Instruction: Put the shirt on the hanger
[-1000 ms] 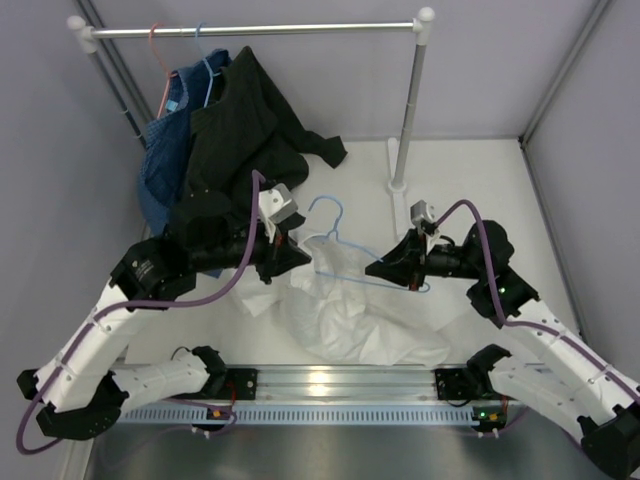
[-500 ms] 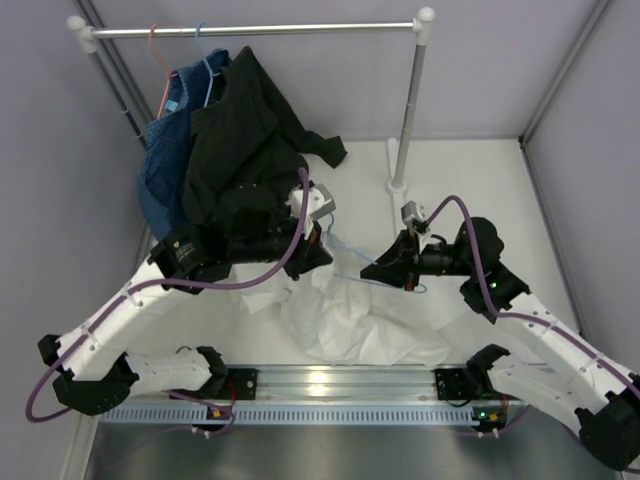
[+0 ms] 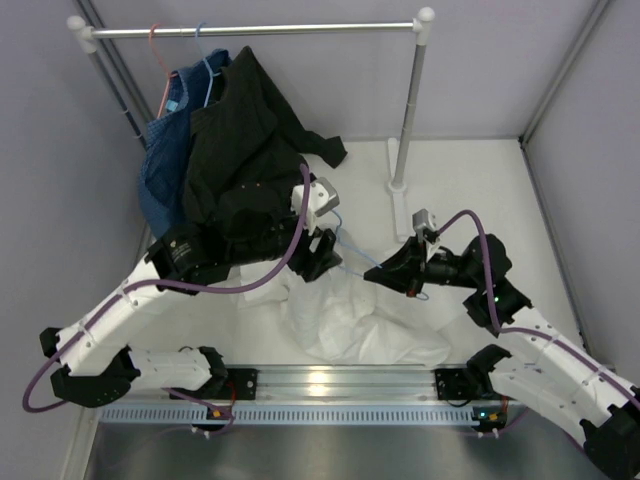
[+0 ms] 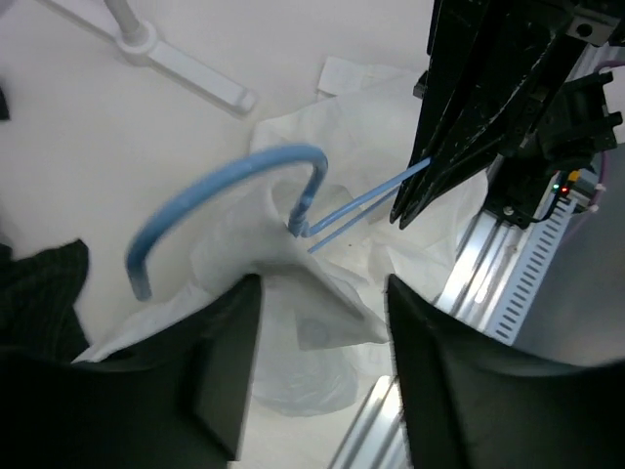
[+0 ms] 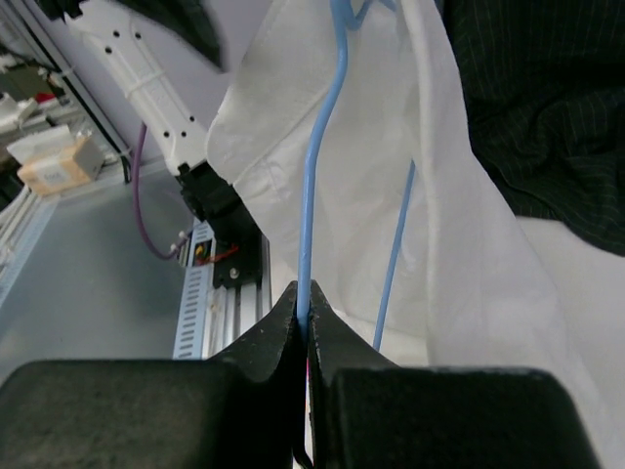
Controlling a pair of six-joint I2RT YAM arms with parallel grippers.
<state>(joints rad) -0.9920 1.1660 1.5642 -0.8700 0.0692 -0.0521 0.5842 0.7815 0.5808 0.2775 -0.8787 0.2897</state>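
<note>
A: So, where is the hanger (image 4: 229, 181) sitting?

B: Mid-table, between the two arms, over the back edge of the shirt (image 3: 350, 320). The right gripper (image 5: 305, 315) has its fingers pinched together on one of the thin blue wires. Its wrist view shows the wire running straight out from between the closed tips, along the white cloth.

A: And the left gripper (image 4: 322, 366)?

B: Jaws apart, nothing clamped. In its own camera the hook curves up just ahead of the fingers, with wrinkled shirt fabric lying below and between them. Whether the pads touch the cloth I cannot tell.

A: The shirt itself?

B: Crumpled in a heap on the white table (image 3: 470, 180), front and centre, reaching almost to the aluminium rail (image 3: 330, 380) where the arms are bolted.

A: What crowds the spot?

B: A black garment (image 3: 240, 140) hangs from the clothes rack (image 3: 255, 30) at back left and spills down to the table. The left arm's wrist lies right across its lower edge. Beside it, further left, hangs a blue denim garment (image 3: 160, 165), and a pink hanger (image 3: 160, 70) hooks over the bar near its left end. The rack's right post (image 3: 410, 110) stands on a foot just behind the right gripper, near it but apart. Grey walls (image 3: 60, 200) close in on both sides.
</note>
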